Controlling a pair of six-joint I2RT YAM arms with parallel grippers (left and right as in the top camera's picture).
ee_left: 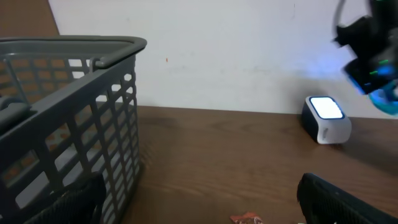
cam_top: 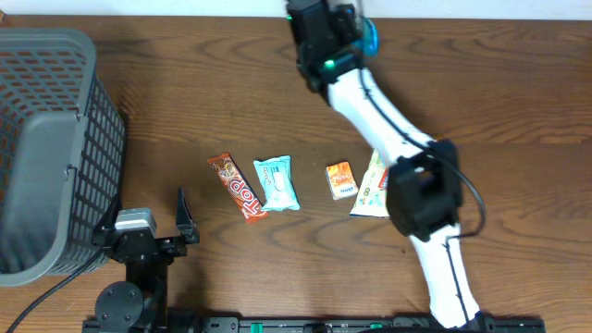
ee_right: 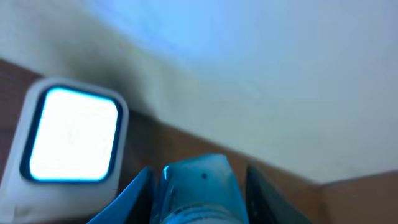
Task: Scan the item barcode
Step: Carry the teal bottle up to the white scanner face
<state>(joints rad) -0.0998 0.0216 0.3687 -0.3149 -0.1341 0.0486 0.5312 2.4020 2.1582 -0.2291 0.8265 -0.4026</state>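
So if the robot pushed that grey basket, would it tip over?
Probably not: the grey basket looks broad, so it would likely slide on the wooden table. Its open lattice walls suggest thin plastic, probably light for its size yet fairly stiff.

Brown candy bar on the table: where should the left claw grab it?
Pinch the candy bar across its narrow width from above, probably toward its far end: it lies flat and diagonal, and the blue packet crowds its near end.
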